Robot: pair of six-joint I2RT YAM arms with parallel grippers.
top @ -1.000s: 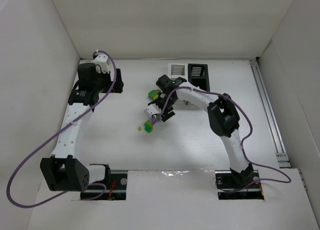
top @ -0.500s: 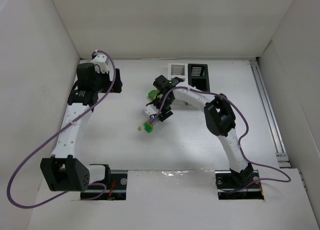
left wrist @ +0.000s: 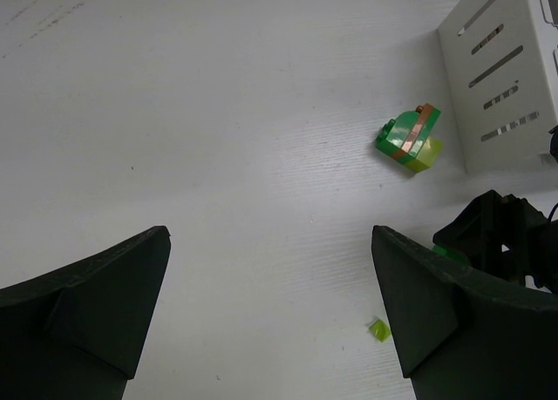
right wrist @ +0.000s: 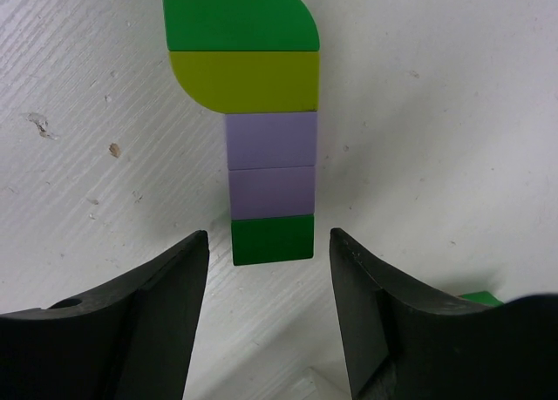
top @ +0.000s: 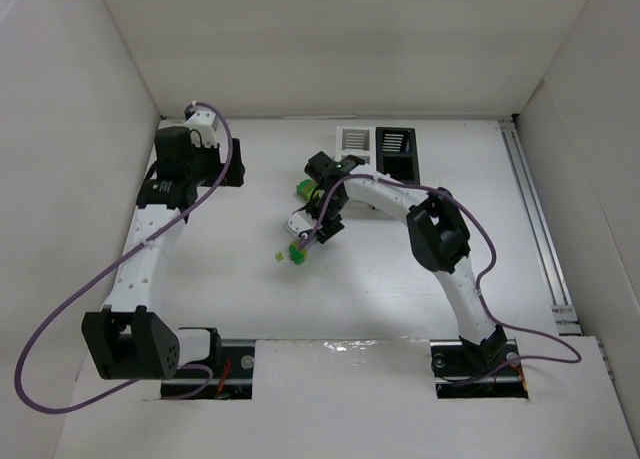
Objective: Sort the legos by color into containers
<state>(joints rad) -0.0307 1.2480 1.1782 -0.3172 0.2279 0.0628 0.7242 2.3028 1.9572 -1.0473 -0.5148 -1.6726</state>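
In the right wrist view a flat stack of legos [right wrist: 261, 125] lies on the table: green, yellow-green, two lavender, green. My right gripper [right wrist: 268, 265] is open, its fingers either side of the stack's near green end, not touching it. In the top view the right gripper [top: 307, 235] is over that stack [top: 296, 251]. A green, orange-brown and yellow-green stack [left wrist: 410, 138] lies beside a white bin [left wrist: 506, 77]; it also shows in the top view [top: 305, 189]. My left gripper [left wrist: 270, 243] is open and empty, at the far left in the top view [top: 238, 165].
A tiny yellow-green piece [left wrist: 379, 330] lies loose on the table, seen from above too [top: 277, 257]. One white bin [top: 353, 139] and one black bin [top: 396, 147] show at the back; the near bins are mostly hidden by the right arm. White walls surround the table.
My right gripper has shifted slightly left and closer over the long stack. The left arm has not moved.
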